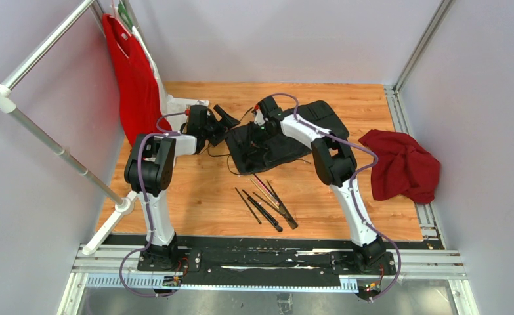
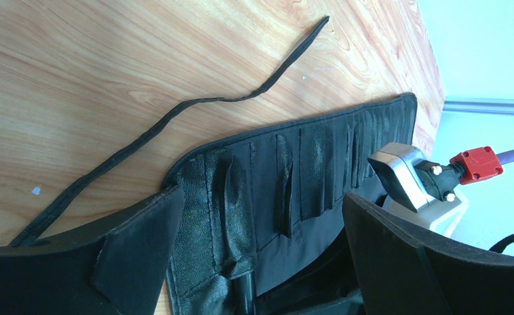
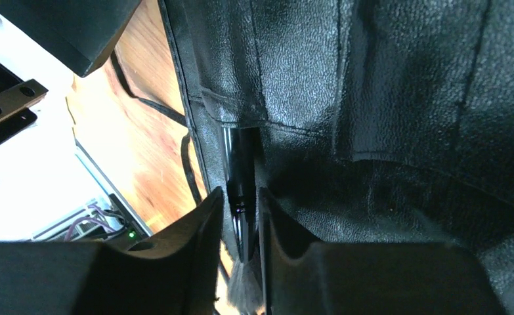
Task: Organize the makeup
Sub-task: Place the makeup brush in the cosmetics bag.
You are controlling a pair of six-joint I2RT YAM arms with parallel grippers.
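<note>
The black slotted roll (image 1: 277, 138) lies open at the table's middle. My right gripper (image 3: 241, 203) is opening around a black makeup brush (image 3: 239, 164); its handle sits in a pocket of the roll (image 3: 372, 98) near one end, and its grey bristles show below the fingers. In the top view this gripper (image 1: 262, 130) is low over the roll. My left gripper (image 2: 262, 197) is open and empty, its fingers (image 2: 132, 249) straddling the roll's end (image 2: 306, 164), where the same brush (image 2: 247, 292) pokes out of a pocket. It (image 1: 225, 121) hovers just left of the roll. Several loose brushes (image 1: 267, 202) lie nearer the arms.
A dark red cloth (image 1: 404, 164) lies at the right. A red garment (image 1: 132, 82) hangs on a white rack (image 1: 57, 149) at the left. The roll's black cords (image 2: 175, 117) trail over the wood on its left.
</note>
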